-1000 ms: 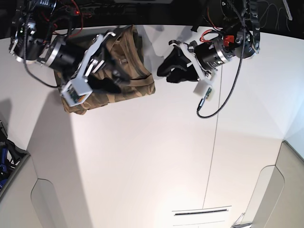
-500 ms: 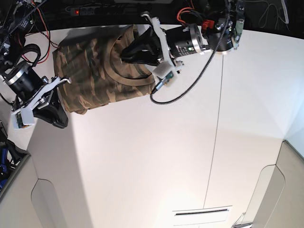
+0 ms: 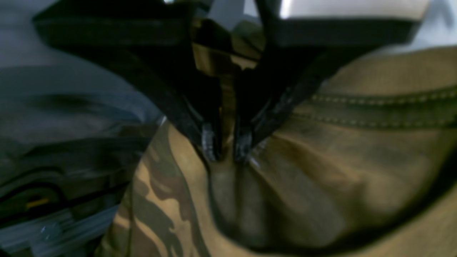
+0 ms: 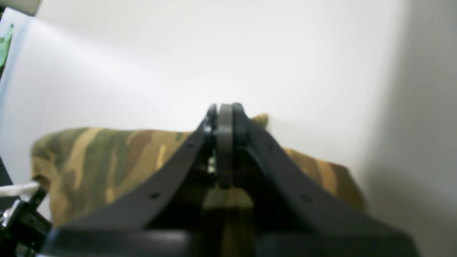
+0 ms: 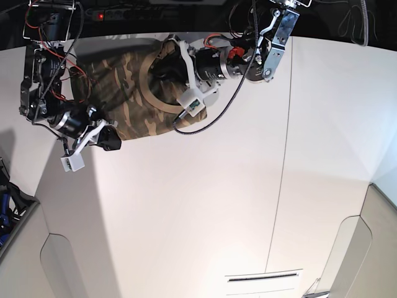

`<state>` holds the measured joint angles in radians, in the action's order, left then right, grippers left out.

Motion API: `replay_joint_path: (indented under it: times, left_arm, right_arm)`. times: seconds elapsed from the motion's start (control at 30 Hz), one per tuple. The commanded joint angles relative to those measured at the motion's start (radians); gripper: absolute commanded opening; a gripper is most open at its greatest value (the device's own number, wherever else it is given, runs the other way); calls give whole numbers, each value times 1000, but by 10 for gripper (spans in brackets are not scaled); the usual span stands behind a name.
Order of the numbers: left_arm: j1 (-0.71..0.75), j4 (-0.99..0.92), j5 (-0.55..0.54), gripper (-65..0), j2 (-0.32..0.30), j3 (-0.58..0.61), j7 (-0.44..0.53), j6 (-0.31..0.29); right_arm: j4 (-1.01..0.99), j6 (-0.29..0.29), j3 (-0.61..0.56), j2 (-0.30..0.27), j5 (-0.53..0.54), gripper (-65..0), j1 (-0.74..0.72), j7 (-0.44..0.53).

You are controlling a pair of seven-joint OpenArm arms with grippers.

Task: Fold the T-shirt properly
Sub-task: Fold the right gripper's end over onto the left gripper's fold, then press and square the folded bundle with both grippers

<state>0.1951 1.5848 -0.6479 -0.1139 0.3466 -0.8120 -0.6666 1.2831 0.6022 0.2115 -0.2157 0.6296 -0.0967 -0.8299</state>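
Observation:
The camouflage T-shirt lies bunched at the table's far left, its round collar band facing up. My left gripper is on the shirt's right part near the collar. In the left wrist view this gripper is shut, with a fold of the T-shirt pinched between its fingertips, just below the stitched collar band. My right gripper is at the shirt's near left edge. In the right wrist view this gripper is shut, and the T-shirt lies below its tips.
The white table reaches toward the camera, with a seam line running down it. Cables and electronics sit at the dark back edge. A loose black cable hangs from the left arm over the shirt's right edge.
My right gripper has moved right from off the shirt to its near left edge and shut there. My left gripper has moved left, onto the collar area. The shirt is more bunched.

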Motion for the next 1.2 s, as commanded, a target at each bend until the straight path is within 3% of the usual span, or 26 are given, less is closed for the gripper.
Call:
replay_joint_path:
  times: [0.0, 0.2, 0.4, 0.53, 0.7, 0.9, 1.17]
  left_arm:
    - [-23, -2, -4, -566, 3, 0, 7, -3]
    - [-113, -34, 113, -566, -2, -1, 8, 13]
    - [-220, -46, 175, -566, -5, -1, 51, 118]
    - [-287, -47, 230, -566, -5, -1, 100, 173]
    - [-396, -47, 256, -566, -5, -1, 83, 283]
    - [-402, 19, 236, -566, -16, -1, -3, 277]
    - [-173, 307, 143, -566, -140, -1, -40, 251]
  right_arm:
    - [-13, 4, -7, -8, 4, -650, -24, 16]
    - [-34, 4, -8, -24, 5, -650, -22, 10]
    - [-3, 3, 13, -45, 47, -650, 22, -30]
    - [69, 3, 56, -42, 146, -650, 88, -54]
    - [172, 4, 88, -23, 198, -650, 150, -95]
    - [226, 4, 99, -22, 170, -650, 163, -94]
    - [225, 4, 143, -29, 74, -650, 153, -70]
